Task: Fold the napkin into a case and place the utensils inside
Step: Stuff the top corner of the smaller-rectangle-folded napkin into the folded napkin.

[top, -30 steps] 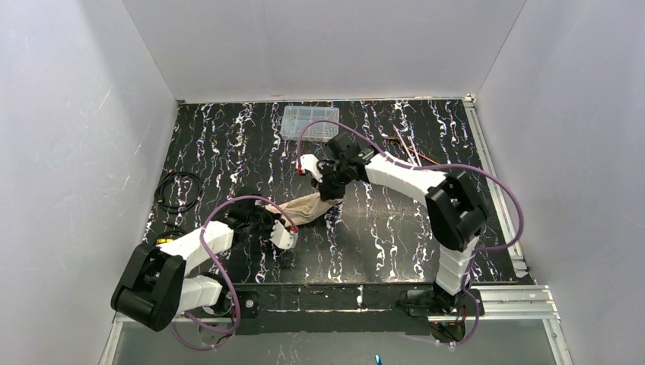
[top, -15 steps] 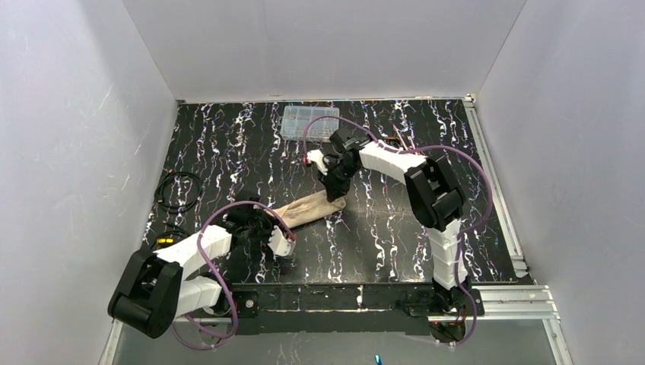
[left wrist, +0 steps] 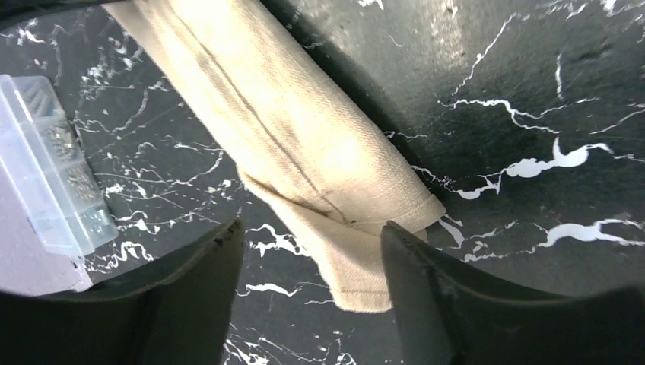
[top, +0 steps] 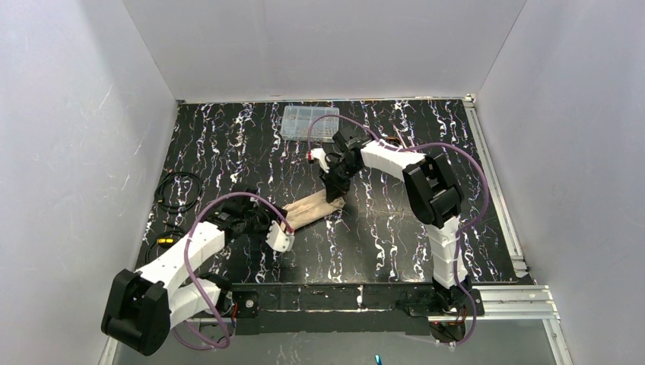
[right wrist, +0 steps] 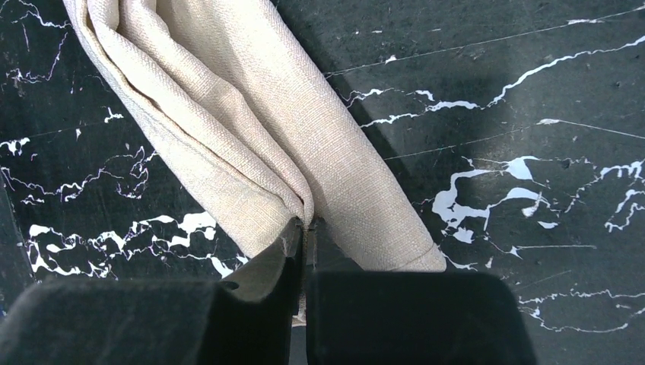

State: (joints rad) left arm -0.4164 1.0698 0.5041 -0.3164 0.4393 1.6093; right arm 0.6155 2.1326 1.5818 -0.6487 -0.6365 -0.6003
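The napkin (top: 312, 209) lies on the black marbled table as a narrow beige folded strip, slanting from near left to far right. My right gripper (top: 335, 192) is shut on a fold at its far-right end; in the right wrist view the cloth (right wrist: 251, 129) is pinched between the tips (right wrist: 306, 225). My left gripper (top: 278, 237) stands open at the strip's near-left end. In the left wrist view the cloth's end (left wrist: 304, 152) lies between the spread fingertips (left wrist: 310, 226), held by neither. The utensils are mostly hidden behind the right arm; a thin copper sliver (top: 392, 141) shows.
A clear plastic compartment box (top: 309, 122) sits at the back of the table, and also shows in the left wrist view (left wrist: 46, 175). A black cable coil (top: 179, 190) lies at the left edge. White walls enclose three sides.
My left gripper has opened and let go of the napkin's near-left end. The right gripper has drawn its end slightly to the right, and the cloth now lies as a straighter strip.
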